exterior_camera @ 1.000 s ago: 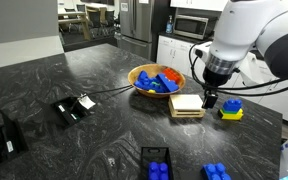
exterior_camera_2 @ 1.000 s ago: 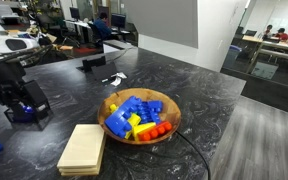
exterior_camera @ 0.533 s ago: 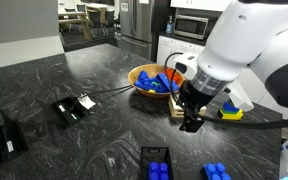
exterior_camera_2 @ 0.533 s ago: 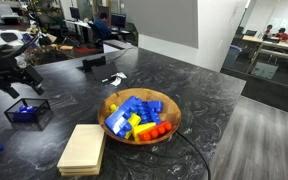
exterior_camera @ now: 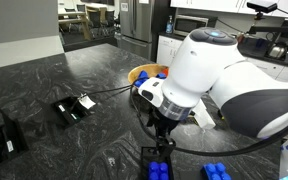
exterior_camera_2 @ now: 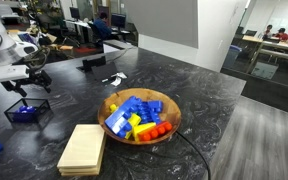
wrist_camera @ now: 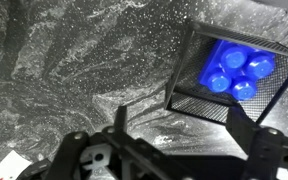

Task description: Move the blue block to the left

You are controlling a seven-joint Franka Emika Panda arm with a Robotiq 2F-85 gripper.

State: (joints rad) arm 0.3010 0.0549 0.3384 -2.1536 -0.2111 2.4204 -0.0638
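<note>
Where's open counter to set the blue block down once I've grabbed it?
Free: the dark marble counter between the black boxy gadget and the blue studded block with black piece. Crowded: around the wooden bowl of bricks and the pale wooden slab stack beside it.

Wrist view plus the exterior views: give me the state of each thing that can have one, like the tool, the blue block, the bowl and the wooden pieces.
Tool: open, empty, above the counter, not touching the block.
Blue block: in the black mesh basket, studs up, not held.
Bowl: upright, filled with coloured bricks.
Wooden pieces: stacked flat beside the bowl.
</note>
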